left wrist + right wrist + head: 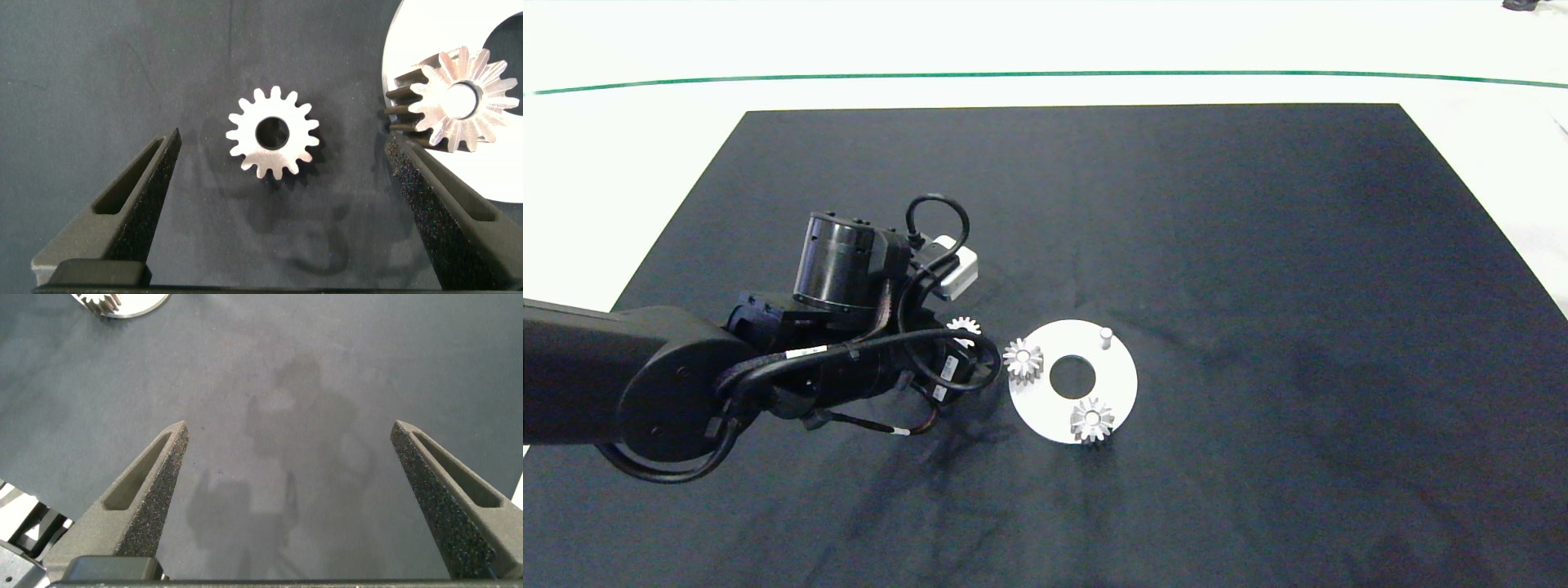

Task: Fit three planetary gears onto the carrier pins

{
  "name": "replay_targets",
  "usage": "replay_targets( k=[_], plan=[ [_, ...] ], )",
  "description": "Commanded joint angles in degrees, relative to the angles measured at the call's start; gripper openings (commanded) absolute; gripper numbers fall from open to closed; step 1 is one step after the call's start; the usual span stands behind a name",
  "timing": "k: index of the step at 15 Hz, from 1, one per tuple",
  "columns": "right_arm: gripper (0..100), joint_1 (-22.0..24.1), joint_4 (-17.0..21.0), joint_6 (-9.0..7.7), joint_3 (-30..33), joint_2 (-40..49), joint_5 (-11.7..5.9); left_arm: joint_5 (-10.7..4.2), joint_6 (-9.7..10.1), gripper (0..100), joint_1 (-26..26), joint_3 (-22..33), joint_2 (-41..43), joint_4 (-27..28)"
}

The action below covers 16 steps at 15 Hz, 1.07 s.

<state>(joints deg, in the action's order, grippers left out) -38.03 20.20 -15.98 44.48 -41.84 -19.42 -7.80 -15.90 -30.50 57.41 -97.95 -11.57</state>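
**Third Gear Pickup: Risk Points**

**Current state.** Two planetary gears sit on carrier pins of the white carrier disc [1123,384]: one at the disc's edge facing the left arm [1023,358], one at the edge nearest the camera [1092,420]. The far pin [1106,336] stands bare. The loose third gear [274,144] lies flat on the black mat [1258,245], just beside the disc. The left gripper [282,155] hangs over it with jaws spread wide, one finger on each side and neither touching the gear. The right gripper [290,441] is out of the head view, also spread, holding nothing over bare mat.

**Hazard 1: contact with the installed gear.** In the left wrist view, one finger [425,175] lies very close to the teeth of the mounted gear. Descending or closing from this position may strike that gear, lifting it off its pin or shifting the disc.

**Hazard 2: poor grip.** The gear lies flat. Fingers closing on tooth tips rather than across the body could let it slip, tilt or flip.

**Hazard 3: misalignment at the pin.** A tilted gear would likely jam on the bare pin or drop onto the disc face. The route to that pin also passes over or near the mounted gear.
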Motion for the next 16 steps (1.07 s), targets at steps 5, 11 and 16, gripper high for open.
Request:
replay_targets(
  k=[5,11,16],
  plan=[
    [100,-0.02,0.10,-0.10,-0.10,-0.26,-0.09,-0.02,-0.89,87,0.27,-0.28,-0.40,-2.05],
    [100,-0.02,0.10,-0.10,-0.10,-0.26,0.00,-0.02,-0.98,75,0.00,-0.98,-1.72,-3.46],
    [100,-0.02,0.10,-0.10,-0.10,-0.35,0.00,-0.02,-0.98,65,0.00,-0.80,-2.07,-4.69]
  ],
)
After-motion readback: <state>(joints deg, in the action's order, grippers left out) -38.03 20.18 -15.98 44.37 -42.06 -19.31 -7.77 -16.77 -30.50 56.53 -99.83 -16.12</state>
